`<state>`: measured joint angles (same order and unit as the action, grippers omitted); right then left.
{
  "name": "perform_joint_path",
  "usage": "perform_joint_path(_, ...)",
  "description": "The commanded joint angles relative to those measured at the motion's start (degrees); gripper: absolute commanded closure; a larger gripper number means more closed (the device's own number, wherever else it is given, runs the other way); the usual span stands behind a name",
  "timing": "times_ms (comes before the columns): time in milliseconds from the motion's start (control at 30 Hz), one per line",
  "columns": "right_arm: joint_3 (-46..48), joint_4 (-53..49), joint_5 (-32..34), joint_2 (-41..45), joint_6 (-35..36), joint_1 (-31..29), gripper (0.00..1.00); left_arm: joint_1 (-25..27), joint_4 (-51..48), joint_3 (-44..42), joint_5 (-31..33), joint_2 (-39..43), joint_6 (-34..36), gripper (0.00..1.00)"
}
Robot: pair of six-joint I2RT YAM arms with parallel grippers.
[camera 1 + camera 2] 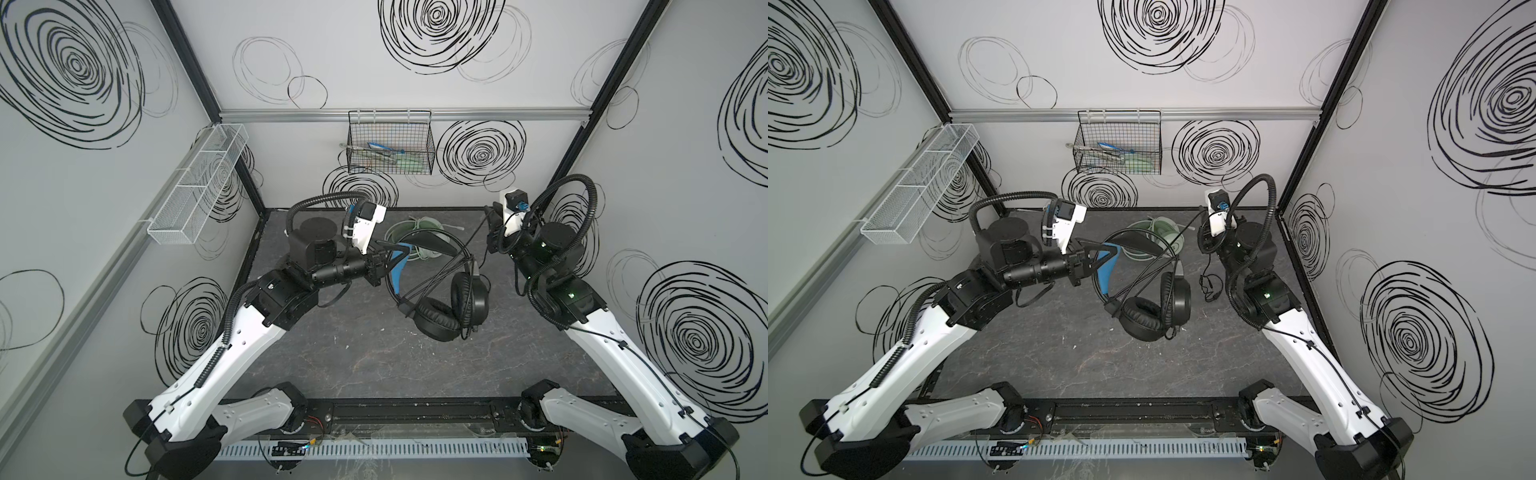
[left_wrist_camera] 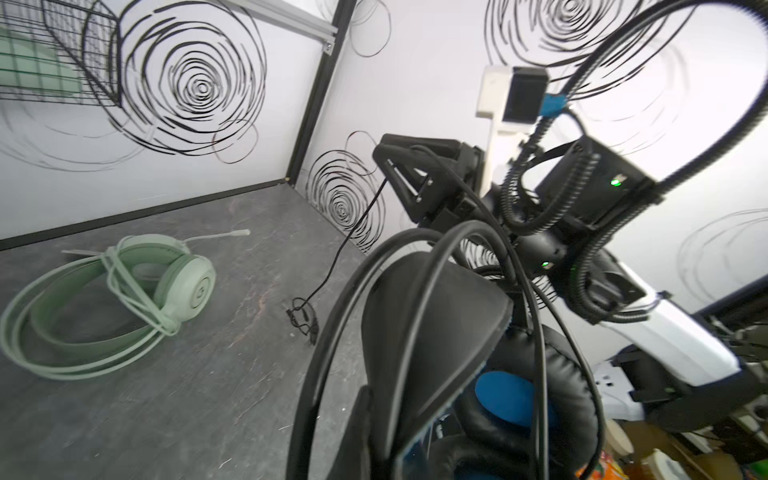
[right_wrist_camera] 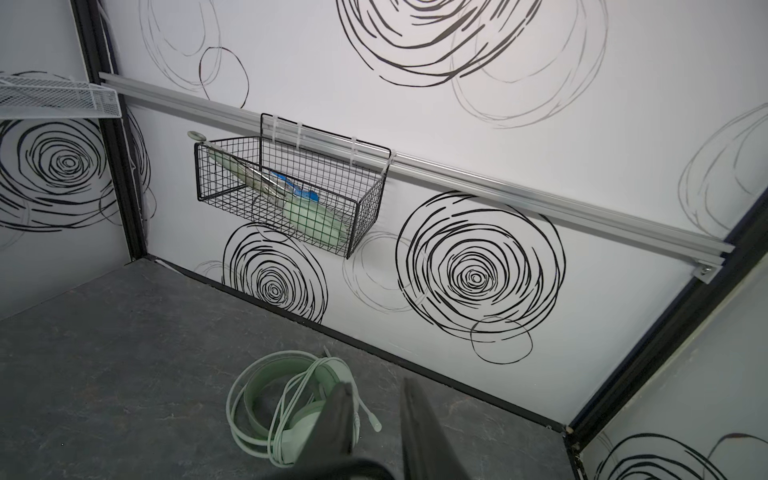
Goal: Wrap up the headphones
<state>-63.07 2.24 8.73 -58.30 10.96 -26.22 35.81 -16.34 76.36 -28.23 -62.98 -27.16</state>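
Blk headset in L gripper

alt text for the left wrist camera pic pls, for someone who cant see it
Close up, a black headset with blue inner padding fills the foreground, its black cord looped over the headband and trailing past the right pincer down to the dark table. Beyond it, a mint-green headset lies on the table with its pale cord wound around it.

black headset: blurred and cut off at the frame edge in your left wrist view
mint headset: partly hidden behind the black headset
wire basket contents: too small for you to identify
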Motion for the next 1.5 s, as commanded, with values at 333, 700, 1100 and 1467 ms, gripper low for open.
perform_joint_path(333, 2.5, 9.5, -10.6, 2.1, -9.5, 0.5, 0.72, 1.3, 36.2, 4.1, -2.5, -1.3, -22.3, 1.00)
perform_joint_path(700, 7.2, 14.0, -16.1, 3.2, -15.0, -0.6, 0.71, 10.2, 45.1, 11.3, 8.7, -8.1, -24.5, 1.00)
perform_joint_path(1100, 11.3, 19.8, -19.6, 2.0, -20.3, -5.2, 0.71, 13.5, 54.8, 17.4, 16.9, -16.1, -30.6, 1.00)
perform_joint_path(1467, 15.7, 21.1, -18.9, 1.4, -23.8, -13.3, 0.74, 10.5, 46.5, 19.6, 31.5, -16.6, -29.5, 1.00)
